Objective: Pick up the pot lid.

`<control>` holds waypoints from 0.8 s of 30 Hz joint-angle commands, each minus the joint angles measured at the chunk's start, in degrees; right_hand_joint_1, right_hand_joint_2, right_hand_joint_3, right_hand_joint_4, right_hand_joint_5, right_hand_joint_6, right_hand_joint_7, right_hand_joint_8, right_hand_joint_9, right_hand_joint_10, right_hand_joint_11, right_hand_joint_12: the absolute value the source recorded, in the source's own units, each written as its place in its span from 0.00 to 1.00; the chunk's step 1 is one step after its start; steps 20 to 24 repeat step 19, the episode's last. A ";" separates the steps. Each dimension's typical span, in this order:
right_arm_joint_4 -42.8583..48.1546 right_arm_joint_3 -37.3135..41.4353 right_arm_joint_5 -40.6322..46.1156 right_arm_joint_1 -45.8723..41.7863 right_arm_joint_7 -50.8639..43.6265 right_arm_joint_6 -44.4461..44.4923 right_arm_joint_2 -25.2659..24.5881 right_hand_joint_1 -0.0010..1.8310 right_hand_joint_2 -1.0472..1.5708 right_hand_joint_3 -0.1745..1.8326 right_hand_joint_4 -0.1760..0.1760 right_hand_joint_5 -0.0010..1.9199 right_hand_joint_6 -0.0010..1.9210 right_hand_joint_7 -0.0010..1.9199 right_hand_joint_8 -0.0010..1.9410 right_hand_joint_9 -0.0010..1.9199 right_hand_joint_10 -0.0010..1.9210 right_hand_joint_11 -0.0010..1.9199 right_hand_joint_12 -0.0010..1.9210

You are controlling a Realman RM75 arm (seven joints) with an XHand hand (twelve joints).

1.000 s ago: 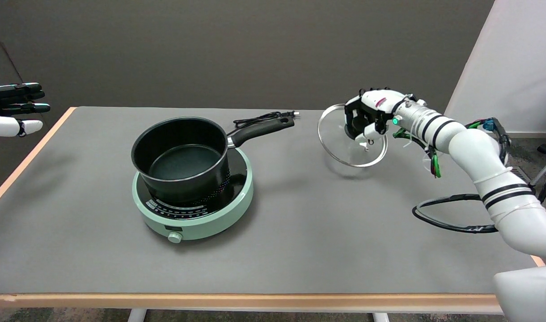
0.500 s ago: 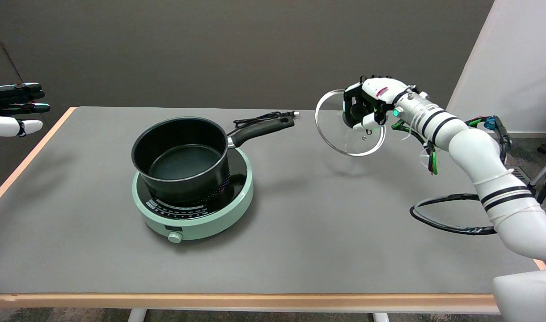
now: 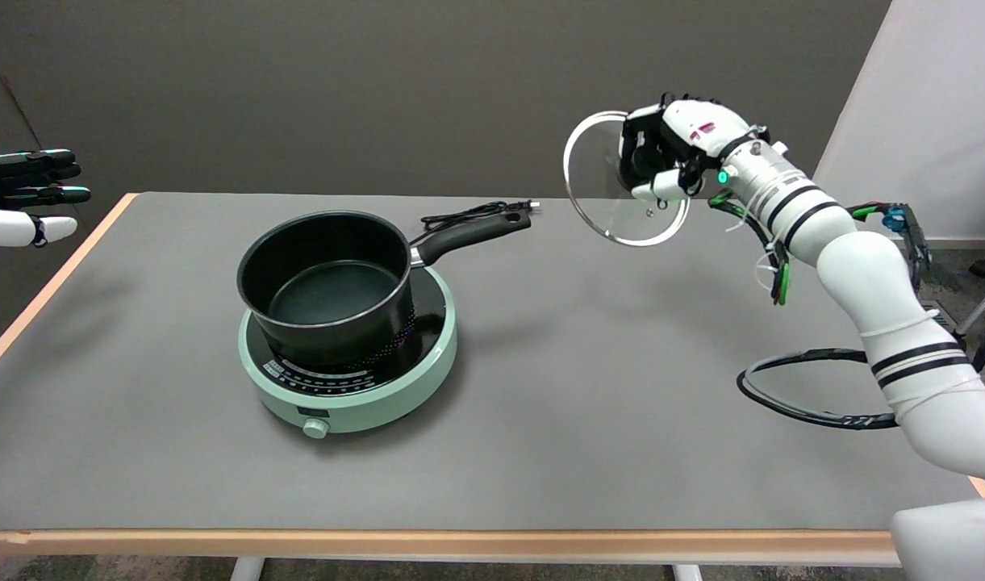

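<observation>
Pot lid (image 3: 613,190): a round glass disc with a metal rim, held in the air over the far right part of the surface (image 3: 540,420), well clear of it and tilted steeply so that its face turns toward the pot. The right hand (image 3: 669,157) grips it by the dark knob at its centre, fingers curled around that knob. Over the last second the hand has risen markedly, carrying the lid from just above the surface up to a height where its upper rim shows against the dark wall; the lid has also tipped more upright on the way. The faint shadow it casts on the surface now lies well below it. The black saucepan (image 3: 327,282) sits open on the pale green hotplate (image 3: 351,379), left of centre and well apart from the lid, unchanged. A black cord (image 3: 472,214) lies behind the saucepan handle. Judged from this, the pick-up is essentially accomplished: the lid is lifted and the hold looks secure, though the steep tilt places its whole weight on the knob grip.
</observation>
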 commanded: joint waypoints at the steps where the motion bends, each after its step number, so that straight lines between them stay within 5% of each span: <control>1: 6.23 -4.77 3.24 1.74 -0.16 4.14 -0.35 0.74 0.76 0.29 1.00 0.35 0.63 0.47 0.63 0.46 0.74 0.38 0.92; 24: 6.88 -19.84 2.98 17.52 0.24 3.31 -2.32 0.74 0.76 0.29 1.00 0.35 0.62 0.47 0.62 0.46 0.73 0.38 0.91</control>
